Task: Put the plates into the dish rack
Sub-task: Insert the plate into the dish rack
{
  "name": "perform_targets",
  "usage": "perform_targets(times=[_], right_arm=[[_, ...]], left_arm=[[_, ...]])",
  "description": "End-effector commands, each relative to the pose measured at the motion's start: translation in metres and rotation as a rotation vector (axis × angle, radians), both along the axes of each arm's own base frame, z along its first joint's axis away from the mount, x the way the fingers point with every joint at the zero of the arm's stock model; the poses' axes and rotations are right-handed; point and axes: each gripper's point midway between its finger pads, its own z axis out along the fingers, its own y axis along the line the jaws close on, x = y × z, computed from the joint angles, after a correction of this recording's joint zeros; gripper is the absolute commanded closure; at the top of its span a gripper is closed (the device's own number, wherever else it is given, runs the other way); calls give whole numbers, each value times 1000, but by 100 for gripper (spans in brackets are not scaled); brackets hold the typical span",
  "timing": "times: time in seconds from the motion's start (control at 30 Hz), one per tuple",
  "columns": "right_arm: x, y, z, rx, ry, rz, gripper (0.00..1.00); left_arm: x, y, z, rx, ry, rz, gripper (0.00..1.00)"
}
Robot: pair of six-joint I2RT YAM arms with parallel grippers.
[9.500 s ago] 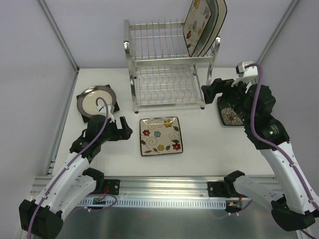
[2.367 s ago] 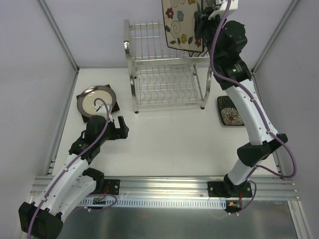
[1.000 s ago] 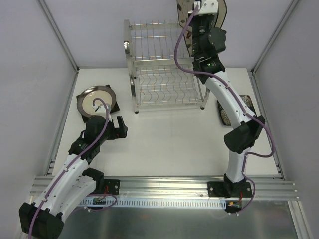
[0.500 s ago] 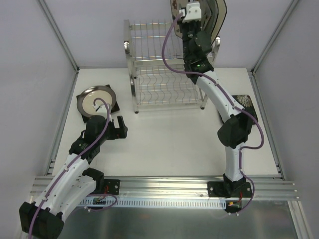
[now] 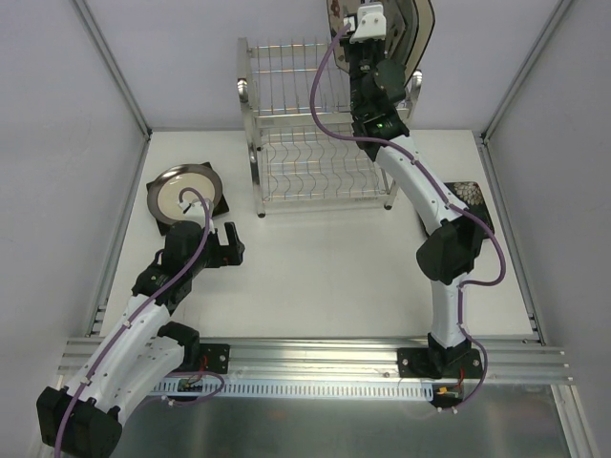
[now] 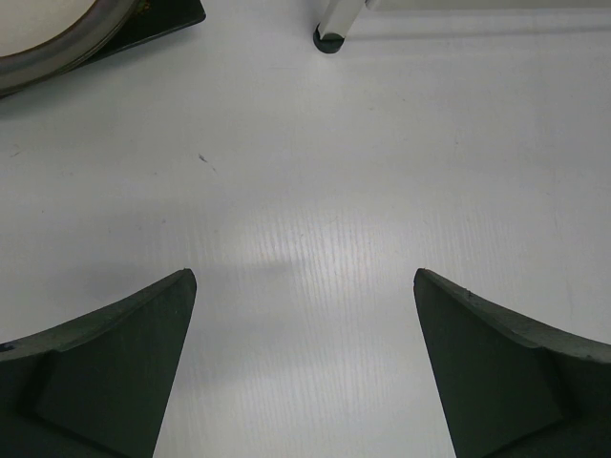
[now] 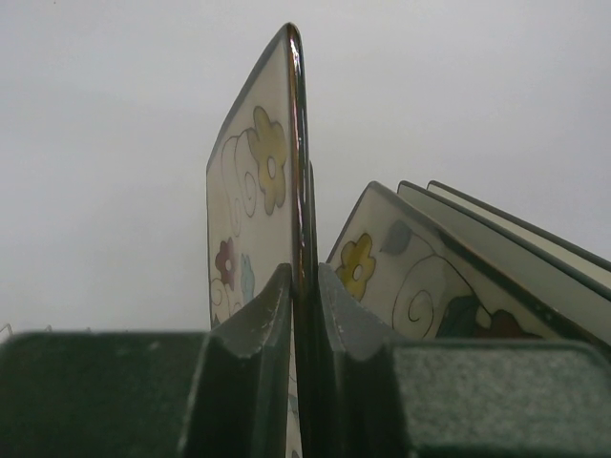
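The chrome dish rack (image 5: 315, 124) stands at the back of the table. My right gripper (image 7: 304, 279) is shut on the near edge of a cream flowered plate (image 7: 250, 191), held upright over the right end of the rack's top tier; only a sliver of this plate (image 5: 333, 13) shows from above. Right beside it, other plates (image 7: 420, 272) lean in the rack (image 5: 417, 27). A round cream plate (image 5: 183, 191) rests on a dark square plate (image 5: 216, 202) at the left. My left gripper (image 5: 229, 246) hangs open and empty above the bare table (image 6: 304, 286).
A dark plate with white flowers (image 5: 468, 194) lies at the right, partly behind my right arm. One rack foot (image 6: 329, 36) and the round plate's rim (image 6: 48, 33) show at the top of the left wrist view.
The flowered plate left the table and now stands at the rack's top tier. In the last second my right arm shifted slightly left, then held still. The left arm has not moved.
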Motion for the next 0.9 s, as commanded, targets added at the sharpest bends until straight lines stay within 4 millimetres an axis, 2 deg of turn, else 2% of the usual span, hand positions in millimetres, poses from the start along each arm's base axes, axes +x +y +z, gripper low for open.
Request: perform_targets(times=[0.0, 0.37, 0.6, 0.77, 0.87], right_arm=[[-135, -76, 166, 272, -509, 20, 99], [-142, -82, 166, 282, -505, 17, 99], [-157, -90, 173, 311, -514, 53, 99], [-159, -91, 173, 309, -519, 54, 99], [-153, -90, 170, 302, -512, 41, 99]], left_arm=[[4, 1, 3, 4, -18, 4, 1], [4, 2, 3, 4, -23, 5, 1], [4, 1, 3, 3, -21, 3, 1], [4, 2, 3, 4, -20, 4, 1], [4, 1, 3, 3, -21, 1, 1]])
